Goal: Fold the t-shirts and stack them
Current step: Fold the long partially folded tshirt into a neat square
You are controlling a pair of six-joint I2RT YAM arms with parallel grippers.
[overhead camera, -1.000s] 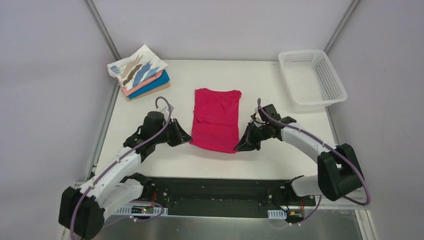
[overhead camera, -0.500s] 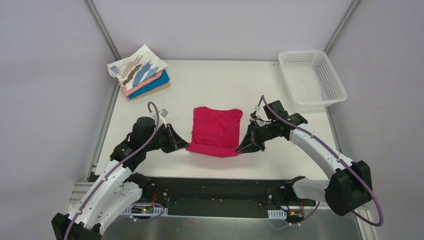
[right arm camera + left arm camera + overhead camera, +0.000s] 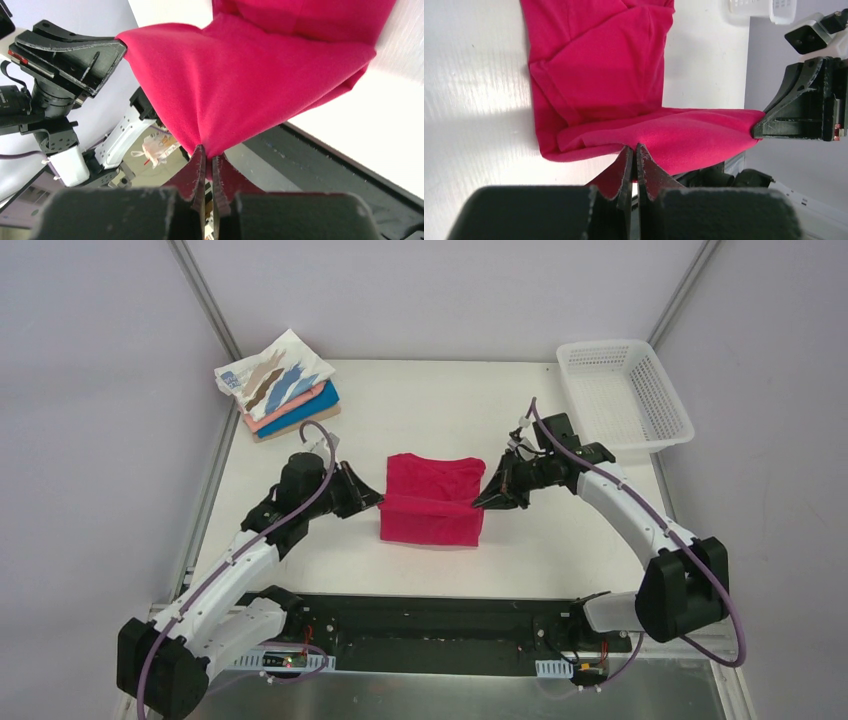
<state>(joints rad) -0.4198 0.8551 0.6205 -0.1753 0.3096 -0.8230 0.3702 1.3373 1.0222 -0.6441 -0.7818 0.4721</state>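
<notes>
The crimson-pink t-shirt (image 3: pixel 432 500) lies mid-table with its near edge lifted and carried back over itself. My left gripper (image 3: pixel 378 502) is shut on the left corner of that edge (image 3: pixel 634 145). My right gripper (image 3: pixel 478 504) is shut on the right corner (image 3: pixel 207 147). The raised fold hangs taut between them above the lower layer (image 3: pixel 599 65). A stack of folded t-shirts (image 3: pixel 280 390) sits at the back left: the white one with tan and blue streaks (image 3: pixel 272 374) on top, salmon, blue and tan below.
The white plastic mesh basket (image 3: pixel 624 395) stands at the back right corner. The table's near edge with the black arm-mount rail (image 3: pixel 430 625) is just in front of the shirt. Grey walls close the sides.
Both grippers lifted the shirt's near edge and moved it away from the bases, over the shirt. The visible shirt is now somewhat shorter.
</notes>
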